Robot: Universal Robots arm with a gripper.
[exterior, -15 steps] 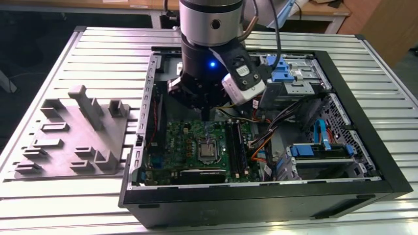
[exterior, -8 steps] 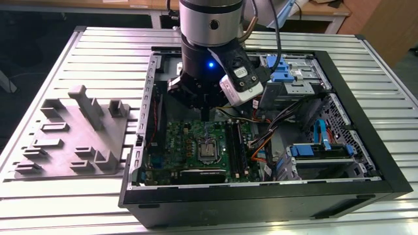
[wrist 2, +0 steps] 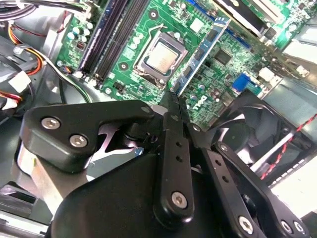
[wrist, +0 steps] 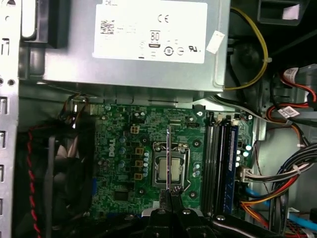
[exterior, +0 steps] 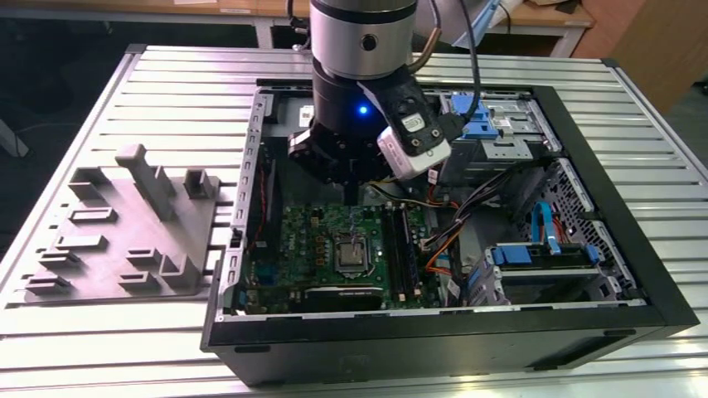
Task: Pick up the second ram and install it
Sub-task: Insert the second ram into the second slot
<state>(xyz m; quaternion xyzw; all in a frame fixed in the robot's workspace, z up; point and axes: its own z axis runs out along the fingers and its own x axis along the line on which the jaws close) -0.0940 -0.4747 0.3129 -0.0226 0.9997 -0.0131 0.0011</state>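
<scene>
Arm [exterior: 363,50] was held upright over the open computer case [exterior: 625,274], its wrist pointed down into it. The gripper [wrist 2: 172,100] was seen pinched on one end of the second ram [wrist 2: 203,54], which was carried on edge above the processor socket [wrist: 171,166], apart from the memory slots [wrist: 220,163]. Inside the case were seen the green motherboard [wrist: 119,148], a grey power supply [wrist: 129,69], a black fan [wrist 2: 247,129] and bundled cables [wrist: 282,183].
</scene>
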